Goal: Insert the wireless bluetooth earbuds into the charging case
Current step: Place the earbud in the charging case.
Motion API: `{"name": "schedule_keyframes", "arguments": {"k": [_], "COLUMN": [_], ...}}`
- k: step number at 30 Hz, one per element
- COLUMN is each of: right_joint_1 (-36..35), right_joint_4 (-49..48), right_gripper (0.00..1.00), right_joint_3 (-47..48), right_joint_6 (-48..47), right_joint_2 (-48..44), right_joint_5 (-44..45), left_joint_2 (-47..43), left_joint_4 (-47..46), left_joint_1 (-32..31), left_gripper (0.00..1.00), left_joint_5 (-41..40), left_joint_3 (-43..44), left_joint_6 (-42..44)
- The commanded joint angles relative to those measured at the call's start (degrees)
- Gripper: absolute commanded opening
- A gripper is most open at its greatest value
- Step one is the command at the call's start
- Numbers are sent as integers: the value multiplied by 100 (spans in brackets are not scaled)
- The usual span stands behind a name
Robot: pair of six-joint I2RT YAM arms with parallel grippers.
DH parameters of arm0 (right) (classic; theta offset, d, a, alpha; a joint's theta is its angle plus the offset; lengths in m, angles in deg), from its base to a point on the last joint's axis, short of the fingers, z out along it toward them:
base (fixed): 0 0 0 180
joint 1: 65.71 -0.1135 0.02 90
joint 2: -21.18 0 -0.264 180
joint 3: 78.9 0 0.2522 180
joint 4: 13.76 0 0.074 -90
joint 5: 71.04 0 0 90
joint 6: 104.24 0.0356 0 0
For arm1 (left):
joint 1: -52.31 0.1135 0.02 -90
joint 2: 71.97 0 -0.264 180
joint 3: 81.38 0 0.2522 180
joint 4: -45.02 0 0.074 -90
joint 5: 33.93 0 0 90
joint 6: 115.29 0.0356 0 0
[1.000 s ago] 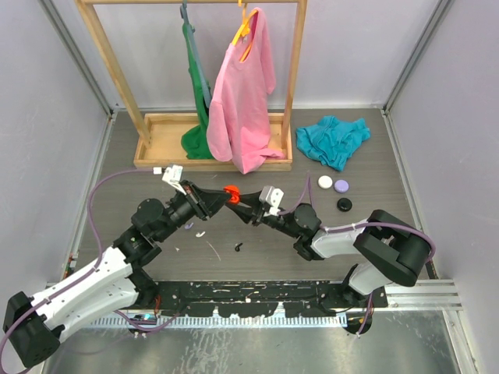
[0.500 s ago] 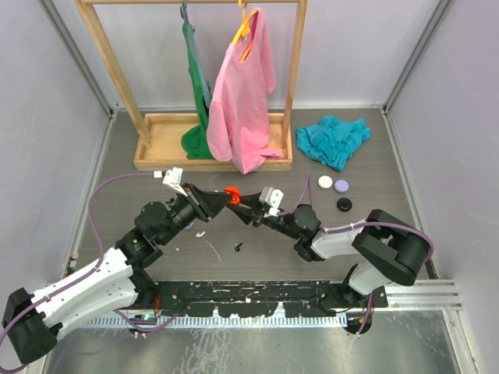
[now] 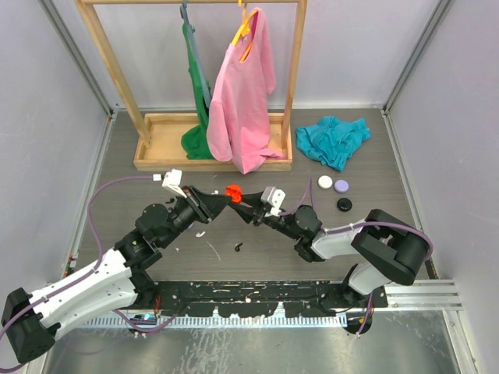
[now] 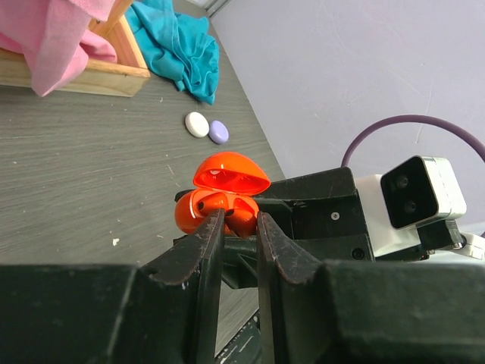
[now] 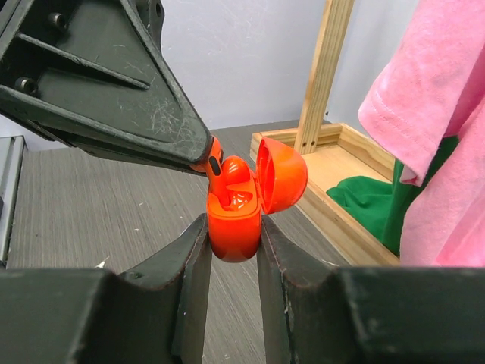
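Red earbud [image 5: 215, 162] at the open mouth of the red charging case [image 5: 235, 224], held off the table [image 3: 374, 167] between my arms | left gripper [image 4: 239, 220] nipped almost closed on the bud | right gripper [image 5: 233, 231] clamped on the case body, lid [image 5: 282, 173] hinged up | I see a white case [image 3: 325, 181], lilac case [image 3: 341, 185] and black case [image 3: 344, 204] lying by the teal cloth [image 3: 333, 140].

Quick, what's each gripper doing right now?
Left gripper: closed on a red earbud.
Right gripper: closed on the red charging case, lid open.
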Motion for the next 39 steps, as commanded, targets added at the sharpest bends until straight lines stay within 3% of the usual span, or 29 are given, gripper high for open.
{"name": "schedule_keyframes", "arguments": {"k": [1,9,20,39], "right_joint_1": [-10,-9,-10,-4], "right_joint_4": [-893,-904,-901,-805], "right_gripper": [4,4,4,4], "right_joint_3": [46,32,-16,-28], "right_joint_6": [-24,-28,-68,3], "right_joint_2": [-43,-59,-139,-252], "right_joint_5": [149,140,91,-51], "left_joint_2": [-13,86,-280,474], "left_joint_4": [130,177,985,943], "left_joint_1": [-71,-68,-74,-69], "left_gripper": [24,35,63,64], "left_joint_5": [-148,-19,121,854], "left_joint_3": [-12,246,765,1481], "left_joint_6": [-30,49,500,993]}}
